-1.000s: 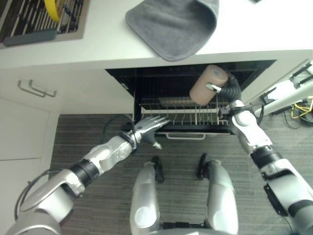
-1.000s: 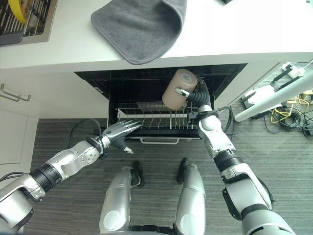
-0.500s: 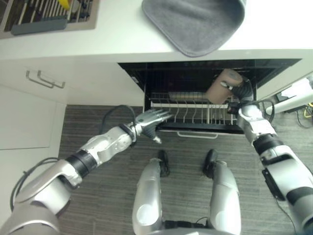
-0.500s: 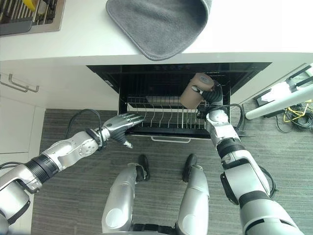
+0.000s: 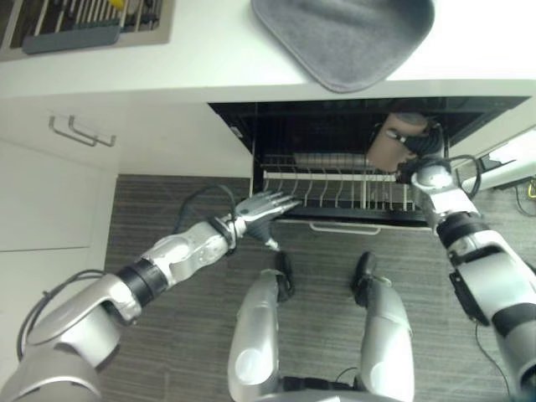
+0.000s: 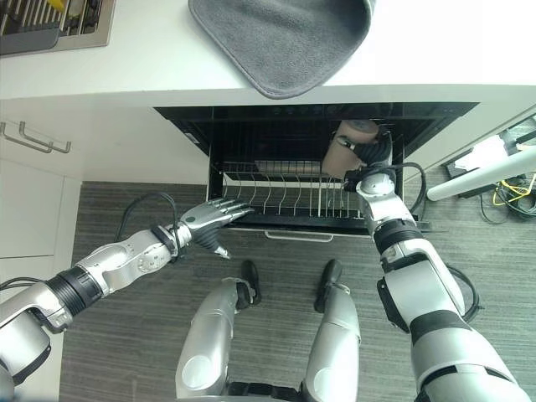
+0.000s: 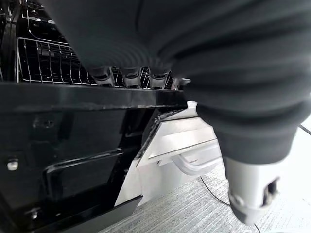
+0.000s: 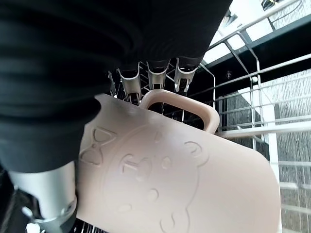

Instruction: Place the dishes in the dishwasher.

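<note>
The beige mug [image 6: 350, 146] is held in the right hand [image 6: 378, 156], whose fingers are curled round its body, the handle left free, as the right wrist view shows, where the embossed side of the mug [image 8: 175, 184] lies against the palm. Compared with a second ago, the mug has been carried down and farther in: then it hung clear above the front of the wire rack [image 6: 285, 197], now it sits under the edge of the counter [image 6: 126, 67], just over the right part of the rack inside the open dishwasher [image 5: 335, 134]. It is judged that the placing step is nearly reached, with only the lowering onto the tines and the release left.

The left hand [image 6: 213, 213] is kept at the near left corner of the rack, its fingers straight and laid along the front rail, nothing held; it has barely shifted. A grey mat [image 6: 280, 38] lies on the counter above, and a rack of utensils [image 5: 75, 21] at the far left.
</note>
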### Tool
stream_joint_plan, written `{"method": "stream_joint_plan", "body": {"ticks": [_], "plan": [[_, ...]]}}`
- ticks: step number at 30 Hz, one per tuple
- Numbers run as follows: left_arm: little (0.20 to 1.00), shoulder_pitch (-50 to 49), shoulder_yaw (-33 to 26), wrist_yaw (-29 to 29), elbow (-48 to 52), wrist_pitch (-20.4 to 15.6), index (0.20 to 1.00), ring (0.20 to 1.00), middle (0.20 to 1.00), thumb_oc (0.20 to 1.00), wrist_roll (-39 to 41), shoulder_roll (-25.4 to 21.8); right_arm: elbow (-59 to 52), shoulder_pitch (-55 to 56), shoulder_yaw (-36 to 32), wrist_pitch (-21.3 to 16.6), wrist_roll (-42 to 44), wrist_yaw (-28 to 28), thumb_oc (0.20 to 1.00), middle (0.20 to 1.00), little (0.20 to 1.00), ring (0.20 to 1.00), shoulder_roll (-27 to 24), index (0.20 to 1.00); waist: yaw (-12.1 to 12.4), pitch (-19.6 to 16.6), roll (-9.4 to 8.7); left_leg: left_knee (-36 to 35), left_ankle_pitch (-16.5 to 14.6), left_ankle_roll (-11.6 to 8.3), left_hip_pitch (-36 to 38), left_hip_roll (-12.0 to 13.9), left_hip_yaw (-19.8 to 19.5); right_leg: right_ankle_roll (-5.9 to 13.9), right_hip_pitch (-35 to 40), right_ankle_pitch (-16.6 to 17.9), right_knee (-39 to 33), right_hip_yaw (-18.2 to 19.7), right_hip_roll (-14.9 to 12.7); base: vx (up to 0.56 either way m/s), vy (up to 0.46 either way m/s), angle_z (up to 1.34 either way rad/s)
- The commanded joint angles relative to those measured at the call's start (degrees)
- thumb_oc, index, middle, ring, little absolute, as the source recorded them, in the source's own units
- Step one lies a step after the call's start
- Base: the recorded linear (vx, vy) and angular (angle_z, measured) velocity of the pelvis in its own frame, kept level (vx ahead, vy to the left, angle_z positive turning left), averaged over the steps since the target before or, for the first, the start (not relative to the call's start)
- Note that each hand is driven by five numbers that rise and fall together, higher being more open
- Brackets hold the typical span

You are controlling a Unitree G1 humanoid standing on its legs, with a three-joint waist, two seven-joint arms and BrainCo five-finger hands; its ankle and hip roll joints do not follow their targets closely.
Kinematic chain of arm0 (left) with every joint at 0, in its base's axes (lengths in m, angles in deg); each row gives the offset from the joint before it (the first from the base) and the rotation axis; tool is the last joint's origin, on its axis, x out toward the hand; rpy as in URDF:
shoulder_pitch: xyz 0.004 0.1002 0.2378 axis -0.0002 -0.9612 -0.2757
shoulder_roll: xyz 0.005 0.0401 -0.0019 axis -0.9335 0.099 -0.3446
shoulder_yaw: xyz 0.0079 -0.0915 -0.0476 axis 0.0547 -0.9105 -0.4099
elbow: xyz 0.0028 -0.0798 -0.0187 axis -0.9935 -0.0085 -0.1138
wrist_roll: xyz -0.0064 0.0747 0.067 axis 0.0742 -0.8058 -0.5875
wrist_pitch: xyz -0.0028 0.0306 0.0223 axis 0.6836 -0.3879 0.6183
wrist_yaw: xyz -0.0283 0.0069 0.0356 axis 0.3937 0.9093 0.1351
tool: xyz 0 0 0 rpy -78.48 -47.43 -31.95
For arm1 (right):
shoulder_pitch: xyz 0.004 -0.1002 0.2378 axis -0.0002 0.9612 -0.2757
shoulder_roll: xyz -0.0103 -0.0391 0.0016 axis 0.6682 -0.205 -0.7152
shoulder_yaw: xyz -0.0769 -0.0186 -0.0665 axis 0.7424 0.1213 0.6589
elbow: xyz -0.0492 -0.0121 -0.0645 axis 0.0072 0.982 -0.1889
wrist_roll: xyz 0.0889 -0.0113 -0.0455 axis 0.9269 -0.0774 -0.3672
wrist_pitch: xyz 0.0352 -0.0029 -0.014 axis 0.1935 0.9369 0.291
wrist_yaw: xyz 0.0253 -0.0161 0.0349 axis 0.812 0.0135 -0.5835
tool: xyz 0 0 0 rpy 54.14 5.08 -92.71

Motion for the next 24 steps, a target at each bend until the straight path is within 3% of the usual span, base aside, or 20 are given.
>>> {"method": "stream_joint_plan", "body": {"ticks": [1,5,10,11,13,14,16,17,24], "plan": [[1.0,0.67,2.16,1.75,5.73,-1.23,1.0,1.0,1.0,1.0,0.54,-2.86,0.42,-9.23,0.8,-2.62,-1.84,2.65,0.2,0.2,0.2,0.2,-2.97,0.2,2.0,-1.4,0.91,-7.7,0.48,0.3,3.15,-1.96,1.14,3.16,1.53,-7.35,5.09,-3.31,-2.53,0.0,0.0,0.0],[1.0,0.78,2.6,1.93,6.06,-1.44,1.0,1.0,1.0,1.0,0.59,-3.21,0.99,-10.25,1.79,-1.69,-6.82,4.97,0.2,0.2,0.2,0.2,-3.75,0.2,2.11,-1.4,1.01,-7.76,0.44,0.3,3.0,-1.98,1.26,3.27,1.36,-7.34,5.12,-3.5,-2.62,0.0,0.0,0.0],[1.0,0.2,3.21,2.48,6.41,-1.38,1.0,1.0,1.0,1.0,0.19,-3.34,2.98,-10.35,3.59,0.93,-8.98,3.51,0.2,0.2,0.2,0.2,-4.38,0.2,2.26,-1.4,1.03,-7.79,0.4,0.27,2.76,-2.09,1.17,3.35,1.22,-7.34,5.05,-3.6,-2.6,0.0,0.0,0.0],[1.0,0.44,3.77,3.23,6.32,-1.38,1.0,1.0,1.0,1.0,0.19,-3.63,4.18,-10.87,5.67,4.15,-12.4,1.16,0.2,0.2,0.2,0.2,-4.61,0.2,2.4,-1.4,1.02,-7.84,0.4,0.29,2.56,-2.15,1.17,3.4,1.03,-7.24,4.95,-3.75,-2.61,0.0,0.0,0.0],[1.0,0.71,3.89,3.37,6.28,-1.24,1.0,1.0,1.0,1.0,0.3,-3.68,4.59,-11.03,6.64,5.78,-12.85,-0.28,0.2,0.2,0.2,0.2,-4.67,0.2,2.46,-1.4,0.98,-7.85,0.42,0.28,2.38,-2.13,1.14,3.41,0.9,-7.23,4.93,-3.79,-2.6,0.0,0.0,0.0],[1.0,1.16,4.03,3.25,6.27,-0.9,1.0,1.0,1.0,1.0,0.85,-3.78,5.58,-10.95,8.31,7.64,-12.64,-4.3,0.288,0.288,0.288,0.288,-4.71,0.288,2.49,-1.4,0.88,-8.01,0.56,0.29,2.18,-2.05,1.2,3.42,0.7,-7.08,4.79,-3.83,-2.55,0.0,0.0,0.0],[1.0,1.71,4.29,2.98,6.1,-1.01,1.0,1.0,1.0,1.0,1.23,-3.83,6.42,-10.96,9.23,8.16,-12.59,-5.53,0.598,0.598,0.598,0.598,-4.48,0.598,2.59,-1.4,0.87,-8.12,0.62,0.29,2.19,-2.02,1.17,3.37,0.72,-7.16,4.8,-3.87,-2.51,0.0,0.0,0.0],[1.0,2.02,4.49,2.86,5.94,-1.24,1.0,1.0,1.0,1.0,1.39,-4.04,6.8,-10.82,9.58,8.99,-12.81,-6.24,1.0,1.0,1.0,1.0,-4.32,1.0,2.64,-1.4,0.84,-8.1,0.6,0.29,2.13,-1.98,1.14,3.39,0.64,-7.18,4.91,-3.91,-2.57,0.0,0.0,0.0],[1.0,4.34,5.13,1.73,4.99,-1.16,1.0,1.0,1.0,1.0,2.14,-3.89,9.58,-9.5,9.07,12.15,-13.1,-7.75,1.0,1.0,1.0,1.0,-2.21,1.0,3.09,-1.4,0.7,-8.17,0.8,0.36,1.43,-1.92,1.18,3.65,-0.04,-6.9,5.15,-4.4,-2.69,-0.01,-0.03,0.05]]}}
